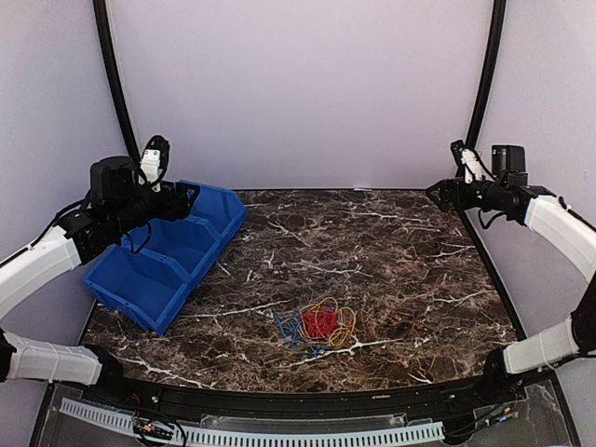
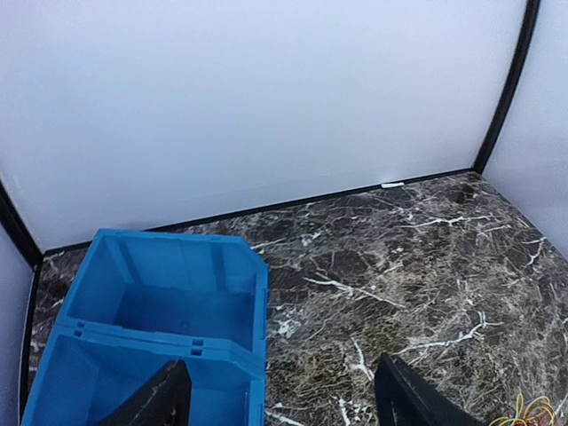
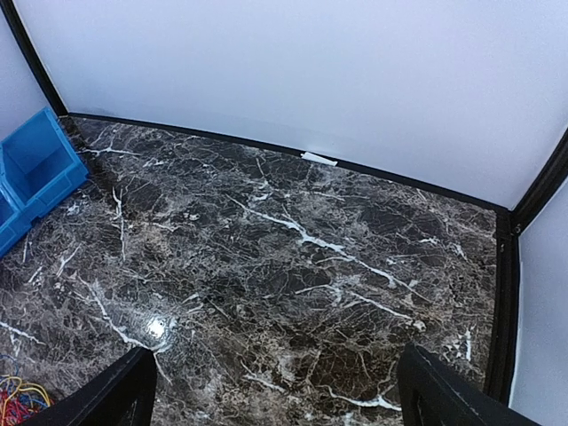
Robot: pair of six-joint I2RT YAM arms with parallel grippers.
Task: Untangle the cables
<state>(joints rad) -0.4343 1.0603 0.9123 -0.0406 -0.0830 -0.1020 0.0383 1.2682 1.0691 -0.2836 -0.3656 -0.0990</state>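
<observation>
Cables (image 1: 318, 324) in one tangle on the marble table (image 1: 400, 279), close to the front edge, about mid-width. A red clump sits in the middle with yellow-orange loops around and over it; blue strands stick out on its left and near side. Nothing touches them.

Only the top view shows the whole tangle. The left wrist view catches just a few yellow-orange loops at its bottom right corner (image 2: 528, 413). The right wrist view catches just a scrap of coloured loops at its bottom left corner (image 3: 16, 398).

Blue bin (image 1: 140, 275) further back on the left side, set at an angle, three compartments, well apart from the cables.

Left gripper (image 1: 189, 196) hangs over the bin's far compartment. Its wrist view shows the fingers (image 2: 160, 399) spread wide, nothing between them, bin and table below.

Right gripper (image 1: 436, 193) is up over the far right of the table, well apart from the tangle. It looks small in the top view. Its wrist view shows the fingers (image 3: 115, 395) wide apart, holding nothing, bare marble in the gap.

White tape strip (image 3: 319, 160) at the foot of the pale back wall (image 1: 298, 93); all three views show it.
</observation>
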